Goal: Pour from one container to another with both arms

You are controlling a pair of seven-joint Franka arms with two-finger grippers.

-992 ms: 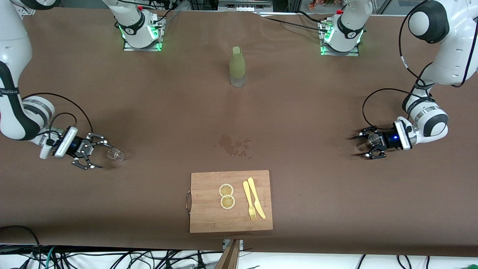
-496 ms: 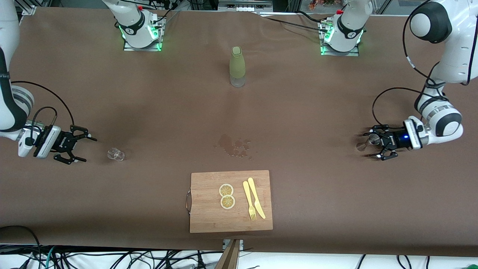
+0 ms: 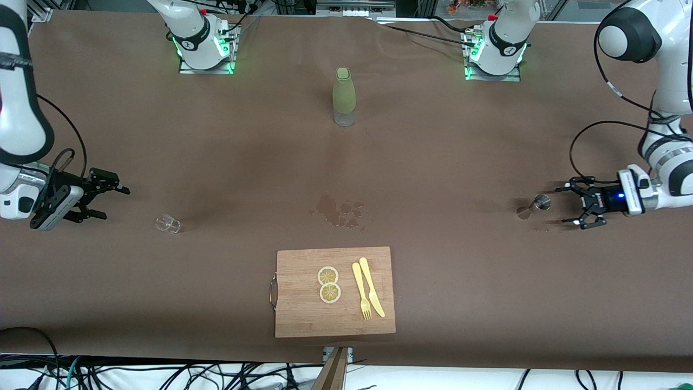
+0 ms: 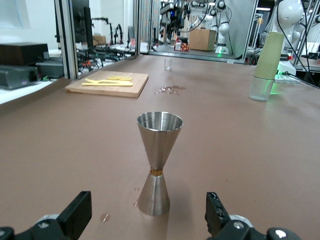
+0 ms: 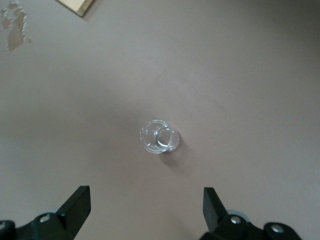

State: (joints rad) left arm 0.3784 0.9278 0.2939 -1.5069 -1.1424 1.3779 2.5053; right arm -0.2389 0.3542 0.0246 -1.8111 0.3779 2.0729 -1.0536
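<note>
Steel jigger (image 3: 533, 207) stood upright and free on the brown table (image 3: 433, 162) toward the left arm's end, just beside the left gripper (image 3: 580, 207), whose jaws were spread wide and clasped nothing. Small clear glass (image 3: 167, 223) stood upright toward the right arm's end, apart from the right gripper (image 3: 103, 201), jaws likewise spread and empty, hanging over the table near that end. Risk, as judged: the jigger, narrow-waisted on a small foot, looked easy to topple if a finger (image 4: 75, 215) brushed it; the light glass could be knocked over by a low sweep of the right arm. The wet patch (image 3: 341, 211) on the table midway between them suggested liquid had missed its target, and might smear under anything dragged across. Contents: whether the jigger's upper cup held liquid could not be told in the left wrist view; the glass (image 5: 160, 136) appeared empty or nearly so. A green-sleeved bottle (image 3: 344, 96) stood between the bases; a cutting board (image 3: 303, 303) carried lemon slices (image 3: 328, 284), a fork (image 3: 361, 291) and a knife (image 3: 372, 286)
</note>
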